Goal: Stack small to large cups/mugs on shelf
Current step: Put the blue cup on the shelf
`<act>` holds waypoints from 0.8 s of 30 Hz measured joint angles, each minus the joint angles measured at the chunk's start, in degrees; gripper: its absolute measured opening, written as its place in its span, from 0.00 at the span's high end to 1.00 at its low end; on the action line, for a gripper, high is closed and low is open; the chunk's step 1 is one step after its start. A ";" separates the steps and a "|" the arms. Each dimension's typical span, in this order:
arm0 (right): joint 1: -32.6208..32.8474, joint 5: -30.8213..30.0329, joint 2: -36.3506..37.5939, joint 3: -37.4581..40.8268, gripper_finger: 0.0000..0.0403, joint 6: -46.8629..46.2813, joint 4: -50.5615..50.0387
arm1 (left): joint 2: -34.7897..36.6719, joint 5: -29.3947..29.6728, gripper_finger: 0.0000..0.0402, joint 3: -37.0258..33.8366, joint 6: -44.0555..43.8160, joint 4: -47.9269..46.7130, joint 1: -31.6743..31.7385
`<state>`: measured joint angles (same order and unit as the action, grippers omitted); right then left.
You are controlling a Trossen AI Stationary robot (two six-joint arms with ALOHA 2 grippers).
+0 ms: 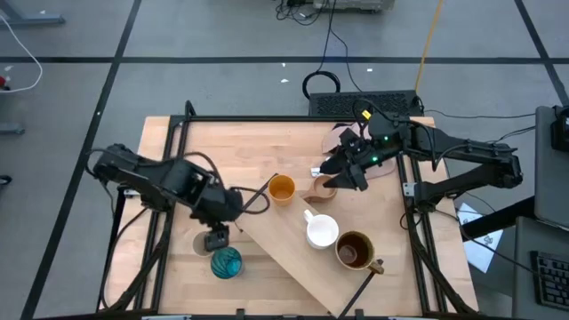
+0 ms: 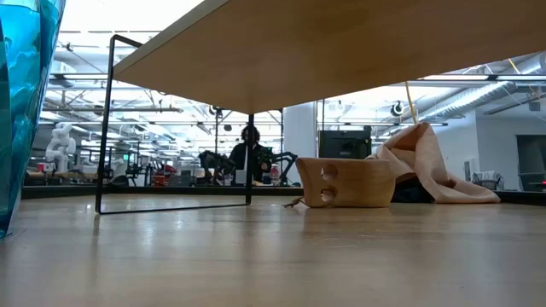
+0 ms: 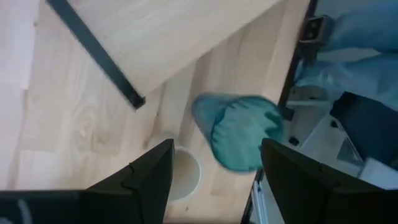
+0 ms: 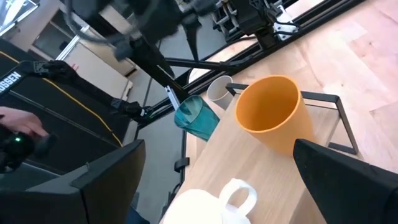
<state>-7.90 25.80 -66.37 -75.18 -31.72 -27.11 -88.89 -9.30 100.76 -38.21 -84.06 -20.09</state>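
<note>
Left gripper [image 1: 216, 238] partly open, empty, above beige-grey cup [image 1: 203, 243] beside teal glazed cup [image 1: 226, 261]. Right gripper [image 1: 331, 180] wide open, empty, over tan handled cup [image 1: 324, 186]. Orange cup [image 1: 281, 188] on shelf [image 1: 293, 258].

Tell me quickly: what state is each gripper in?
Left gripper: open, empty, above the teal cup.
Right gripper: open, empty.

Glossy teal cup [image 1: 226, 261], wooden shelf [image 1: 293, 253]
</note>
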 joint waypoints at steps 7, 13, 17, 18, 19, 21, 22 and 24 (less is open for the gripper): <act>0.15 0.02 0.20 0.00 0.01 1.26 -1.45 | -0.02 2.08 0.41 -6.76 -4.58 8.00 -1.90; 0.15 0.04 0.40 0.00 0.01 1.56 -1.58 | -0.08 0.20 0.41 -12.93 -7.57 9.17 -3.37; 0.18 0.04 0.39 0.00 0.01 1.88 -1.66 | -0.03 0.06 0.41 -14.71 -7.57 9.21 -5.01; 0.18 0.04 0.39 0.00 0.01 1.90 -1.66 | -0.03 0.33 0.41 -14.94 -7.56 9.21 -5.31; 0.18 0.04 0.39 0.00 0.01 1.94 -1.64 | -0.03 0.33 0.41 -15.10 -7.56 9.21 -5.55; 0.18 0.04 0.39 0.00 0.01 1.98 -1.62 | -0.03 0.33 0.41 -15.30 -7.54 9.32 -5.78; 0.18 0.04 0.39 0.00 0.01 1.98 -1.62 | -0.01 0.35 0.41 -15.49 -7.52 9.34 -5.93; 0.18 0.04 0.39 0.00 0.01 1.96 -1.51 | -0.01 0.48 0.41 -16.04 -7.50 9.34 -6.26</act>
<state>-7.73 25.85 -65.98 -75.18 -29.76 -28.62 -88.90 -8.82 84.72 -45.71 -74.72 -26.35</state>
